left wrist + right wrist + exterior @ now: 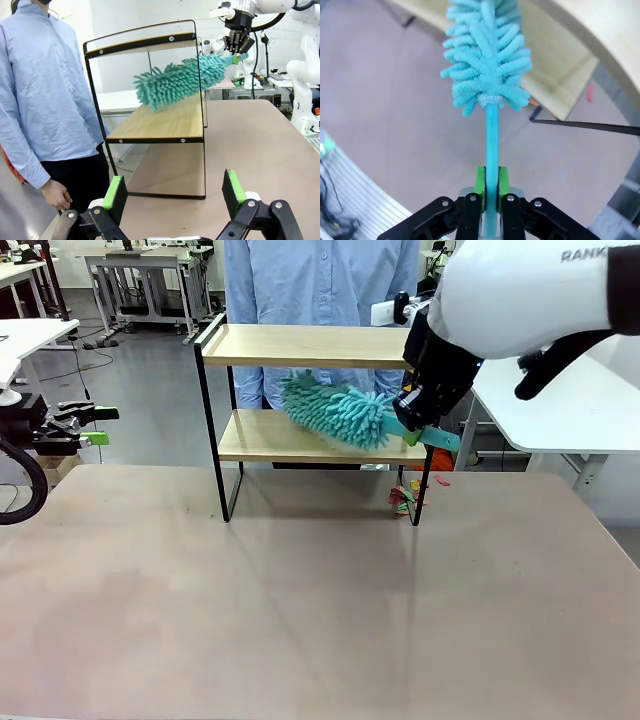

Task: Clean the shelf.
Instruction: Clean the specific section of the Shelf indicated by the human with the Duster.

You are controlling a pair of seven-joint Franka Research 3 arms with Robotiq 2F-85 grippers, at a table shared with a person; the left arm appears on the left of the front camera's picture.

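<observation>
The right end effector (424,418), right of centre in the front view, was clamped on the thin handle of a fluffy teal microfibre duster (335,410). The duster's head reached between the 2 boards of the light-wood, black-framed shelf (300,346), which stood upper centre on the beige worktop (320,600). The left end effector (172,192) gaped wide, empty.

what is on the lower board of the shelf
A teal duster reaches over the lower board of the shelf, its handle clamped in the jaws of the right gripper. The board's visible part looks bare; the patch beneath the fluffy head is covered.
</observation>
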